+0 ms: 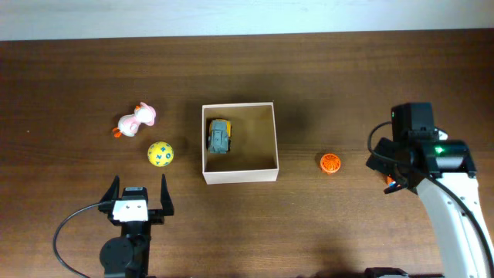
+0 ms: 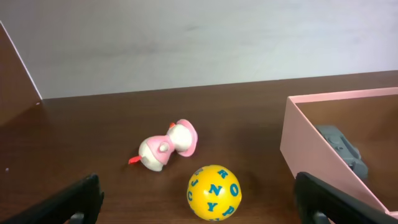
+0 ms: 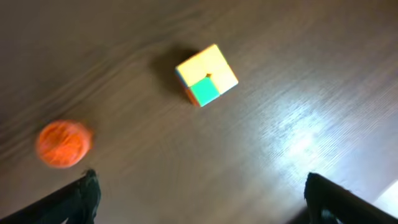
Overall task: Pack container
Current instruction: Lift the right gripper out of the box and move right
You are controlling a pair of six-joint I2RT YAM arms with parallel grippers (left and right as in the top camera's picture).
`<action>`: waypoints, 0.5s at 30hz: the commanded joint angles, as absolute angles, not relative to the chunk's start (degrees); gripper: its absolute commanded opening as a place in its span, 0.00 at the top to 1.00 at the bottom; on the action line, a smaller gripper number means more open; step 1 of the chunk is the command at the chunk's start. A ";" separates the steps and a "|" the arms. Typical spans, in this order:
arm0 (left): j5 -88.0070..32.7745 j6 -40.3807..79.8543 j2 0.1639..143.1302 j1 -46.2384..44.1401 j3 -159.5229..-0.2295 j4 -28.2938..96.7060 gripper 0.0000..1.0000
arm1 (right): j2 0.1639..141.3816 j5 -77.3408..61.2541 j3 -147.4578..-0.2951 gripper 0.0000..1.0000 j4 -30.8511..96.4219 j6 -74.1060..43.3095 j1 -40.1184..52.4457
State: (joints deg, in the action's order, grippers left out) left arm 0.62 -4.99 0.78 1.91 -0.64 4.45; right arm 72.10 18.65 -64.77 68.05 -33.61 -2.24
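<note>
Squarely open container [image 1: 239, 174] — white outside, tan inside

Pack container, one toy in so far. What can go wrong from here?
The yellow ball sits loose ahead of the open left jaws; an off-centre close may roll it into the duck or away.
The cube is mostly hidden under the right arm in the overhead view, so a miss there may go unseen.
The orange ball nearby could roll if brushed.
</note>
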 commanded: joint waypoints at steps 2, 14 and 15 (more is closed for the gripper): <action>0.19 -5.91 0.30 2.15 -0.49 4.78 0.01 | 73.60 20.43 -58.17 0.01 61.56 -36.93 -8.01; 0.19 -5.91 0.30 2.15 -0.49 4.78 0.01 | 81.41 19.99 -55.13 0.00 49.93 -31.03 -12.56; 0.19 -5.91 0.30 2.15 -0.49 4.78 0.01 | 82.11 19.99 -55.11 0.01 48.90 -29.71 -12.56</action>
State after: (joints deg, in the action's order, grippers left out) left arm 0.62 -4.99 0.78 1.91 -0.64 4.47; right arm 80.16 19.07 -55.42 50.65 -33.47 -12.29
